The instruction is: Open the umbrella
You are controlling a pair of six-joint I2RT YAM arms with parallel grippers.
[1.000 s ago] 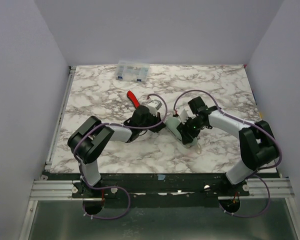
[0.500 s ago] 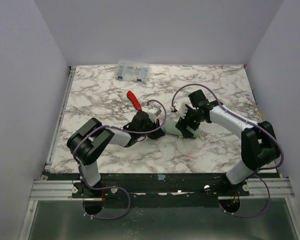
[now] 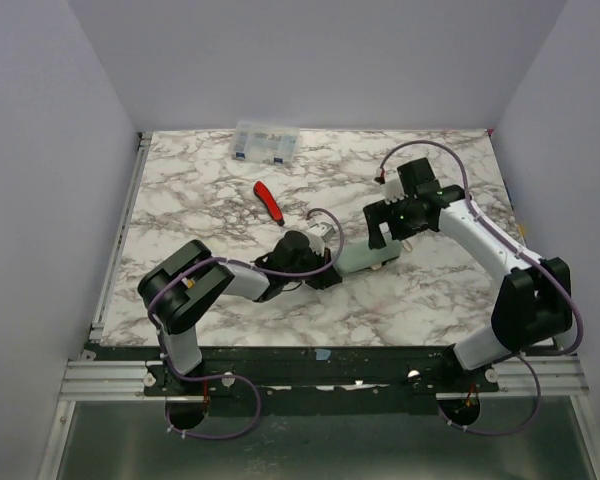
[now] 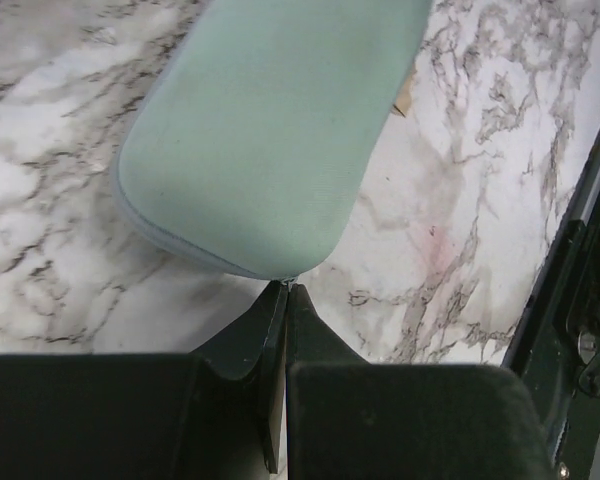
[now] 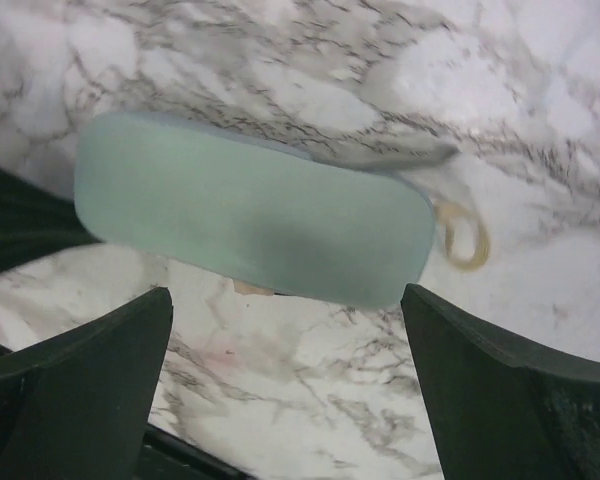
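Note:
The umbrella's pale mint-green sleeve lies flat on the marble table. It shows in the left wrist view and in the right wrist view. A tan cord loop sticks out at its far end, and a sliver of beige shows under its edge. Canopy, shaft and handle are hidden. My left gripper is shut, and its tips pinch the sleeve's rounded near end. My right gripper is wide open and empty, and it hovers above the sleeve.
A red-handled screwdriver lies behind the left arm. A clear plastic box stands at the table's back edge. The black frame rail runs close on the near side.
My right gripper has let go of the sleeve and has risen back to the right. The sleeve has swung from tilted to lying flat. My left gripper has slid toward the near side with its end.

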